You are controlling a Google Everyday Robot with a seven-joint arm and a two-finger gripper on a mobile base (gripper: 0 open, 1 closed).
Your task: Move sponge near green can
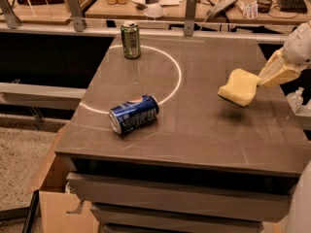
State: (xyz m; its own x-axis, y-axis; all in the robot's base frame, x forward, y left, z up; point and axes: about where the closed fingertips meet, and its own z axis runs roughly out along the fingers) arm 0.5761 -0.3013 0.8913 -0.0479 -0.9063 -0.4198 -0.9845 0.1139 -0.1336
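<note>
The pale yellow sponge (239, 87) hangs tilted a little above the table's right side, casting a shadow below it. My gripper (261, 80) comes in from the right edge and is shut on the sponge's right end. The green can (130, 40) stands upright at the table's far left, well away from the sponge.
A blue Pepsi can (133, 113) lies on its side at the front left of the dark table (194, 140), on a white painted arc. A clear bottle (295, 99) stands off the right edge. A cluttered bench runs behind the table. A cardboard box (58, 203) sits on the floor at left.
</note>
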